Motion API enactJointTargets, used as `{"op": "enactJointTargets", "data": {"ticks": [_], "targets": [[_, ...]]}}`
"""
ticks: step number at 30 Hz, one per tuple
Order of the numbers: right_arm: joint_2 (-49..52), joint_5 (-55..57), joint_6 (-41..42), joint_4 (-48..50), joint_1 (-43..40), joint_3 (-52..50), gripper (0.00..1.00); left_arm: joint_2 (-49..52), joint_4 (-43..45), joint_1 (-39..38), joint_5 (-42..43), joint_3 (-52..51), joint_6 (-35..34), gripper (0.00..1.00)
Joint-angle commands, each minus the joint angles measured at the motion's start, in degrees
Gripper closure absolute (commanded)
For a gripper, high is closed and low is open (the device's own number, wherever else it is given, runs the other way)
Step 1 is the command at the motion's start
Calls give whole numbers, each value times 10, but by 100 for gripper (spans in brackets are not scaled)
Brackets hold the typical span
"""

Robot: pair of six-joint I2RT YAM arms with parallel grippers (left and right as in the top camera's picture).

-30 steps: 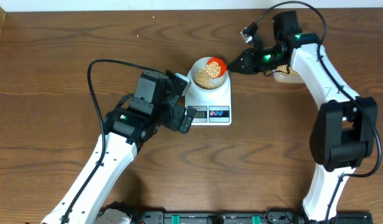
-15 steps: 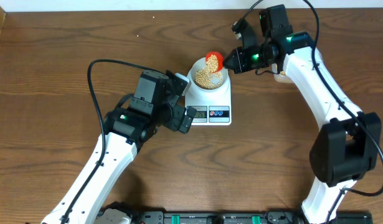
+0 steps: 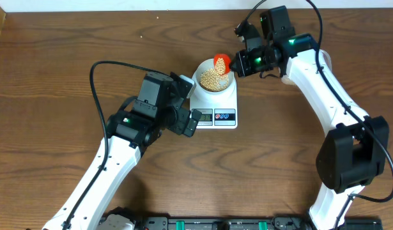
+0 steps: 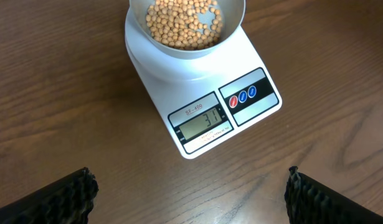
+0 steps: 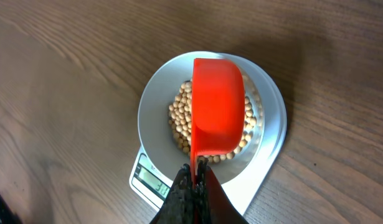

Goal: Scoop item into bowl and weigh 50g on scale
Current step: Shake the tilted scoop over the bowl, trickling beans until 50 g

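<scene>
**Ana:** What do you see on your screens?

**Me:** A brown wood counter (image 3: pixel 55 51) with dark wavy lines in it. It looks smooth and a bit shiny. Past its far edge I see a thin pale strip.

**Ana:** Where is the scale?

**Me:** The scale (image 4: pixel 155 70) lies just ahead of my left pincer (image 4: pixel 190 171). It is white, flat plastic with round corners. That pincer is spread wide and holds nothing.

**Ana:** Can you read anything?

**Me:** Yes. The grey screen (image 4: pixel 200 121) says 31, and above it is printed SF-400. Beside it are little round buttons (image 4: pixel 243 96), one red, the others blue.

**Ana:** And the bowl?

**Me:** The round white bowl (image 5: pixel 155 109) sits on the scale, right ahead of my right pincer (image 5: pixel 196 171). Small round tan beans (image 4: pixel 182 25) lie piled inside. My right pincer is squeezed tight on the thin handle of a red plastic scoop (image 5: pixel 218 102). The scoop hangs over the bowl, its smooth back facing my wrist camera.
</scene>
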Motion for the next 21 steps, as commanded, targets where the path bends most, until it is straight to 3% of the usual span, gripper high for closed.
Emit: {"op": "enactJointTargets", "data": {"ticks": [1,21], "targets": [[-12,0,-25,-2,6,2,99,1,-1,1,-3,4,6,2],[-12,17,-63,-6,14,2,99,1,-1,1,-3,4,6,2]]}}
